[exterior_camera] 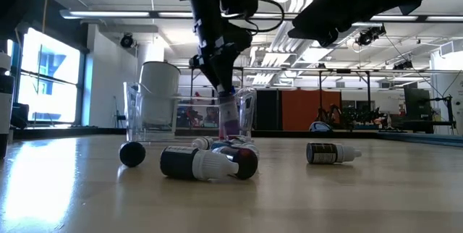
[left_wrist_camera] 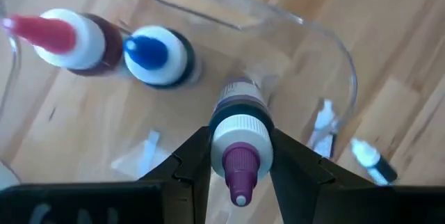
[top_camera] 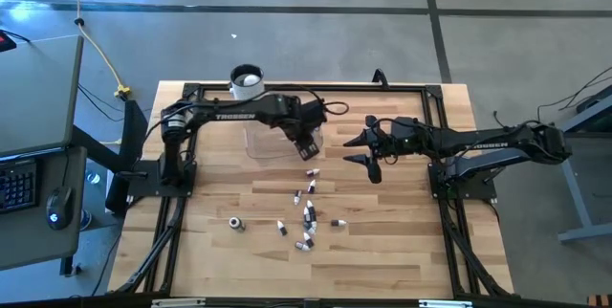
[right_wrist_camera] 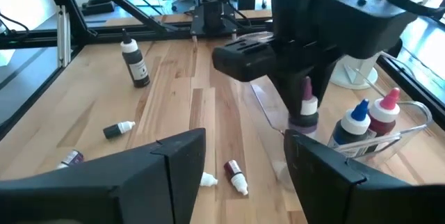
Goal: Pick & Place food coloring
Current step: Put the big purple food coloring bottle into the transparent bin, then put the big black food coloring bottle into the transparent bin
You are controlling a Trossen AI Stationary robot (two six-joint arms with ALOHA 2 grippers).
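My left gripper (top_camera: 306, 145) is shut on a purple-tipped food coloring bottle (left_wrist_camera: 240, 140) inside the right end of the clear tray (top_camera: 260, 142). A red-tipped bottle (left_wrist_camera: 69, 37) and a blue-tipped bottle (left_wrist_camera: 156, 56) stand upright in the tray on their bases. Several more bottles (top_camera: 306, 212) lie scattered on the table nearer the front. My right gripper (top_camera: 363, 150) is open and empty, hovering just right of the tray, and it sees the held bottle (right_wrist_camera: 304, 109). My left gripper pinches the bottle's whitish collar (left_wrist_camera: 240, 128), just under the purple tip, between its two fingers (left_wrist_camera: 191, 160). The fingers come from above, pointing down. The bottle stays upright, tip up, inside the tray; whether its base touches the tray floor I cannot tell.
A tall white cup (top_camera: 247, 80) stands at the far edge behind the tray. Loose bottles lie on their sides in the low view (exterior_camera: 199, 162) (exterior_camera: 333, 153), and one stands upright (right_wrist_camera: 135, 60). A black frame (top_camera: 430, 98) rims the table.
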